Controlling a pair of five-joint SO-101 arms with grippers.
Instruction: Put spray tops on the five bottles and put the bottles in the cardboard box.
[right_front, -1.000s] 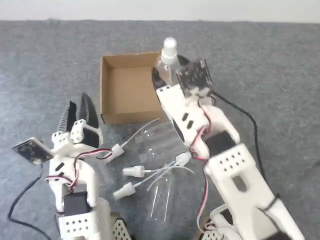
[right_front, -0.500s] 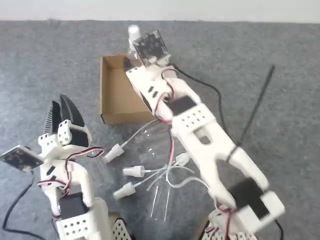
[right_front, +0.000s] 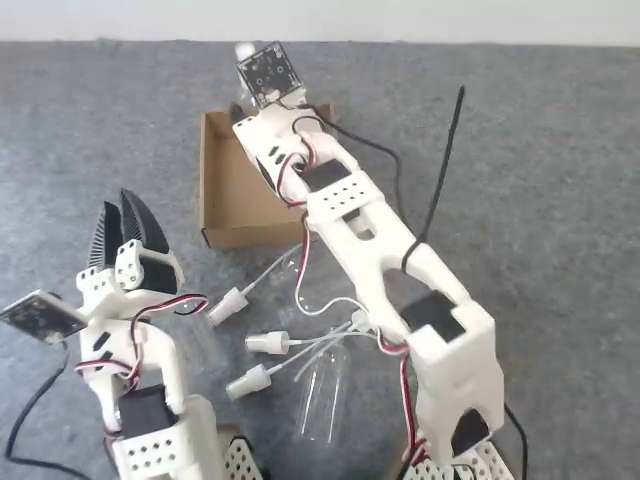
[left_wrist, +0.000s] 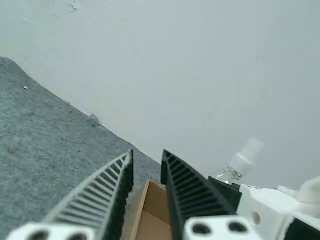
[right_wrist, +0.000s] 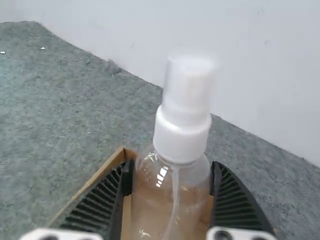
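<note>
Stretched farther forward than a second ago, the right arm has carried its bottle (right_wrist: 172, 192) from the right side of the cardboard box (right_front: 250, 237) to the far left part of the box. The right gripper (right_wrist: 170, 175) is clenched on the clear bottle, one ribbed finger (right_wrist: 107, 192) on each side of its body. The bottle stands upright with a white spray top (right_wrist: 186, 105) fitted. In the right wrist view it sits above the open box, near a corner. The left gripper (left_wrist: 147, 157) is raised beside the box, its fingers slightly parted and grasping nothing. Four loose spray tops (right_front: 267, 343) with thin tubes lie on the grey carpet (right_front: 550, 150) between the arms, in front of the box. Another clear bottle (right_front: 322, 395) lies on its side just beside them.
</note>
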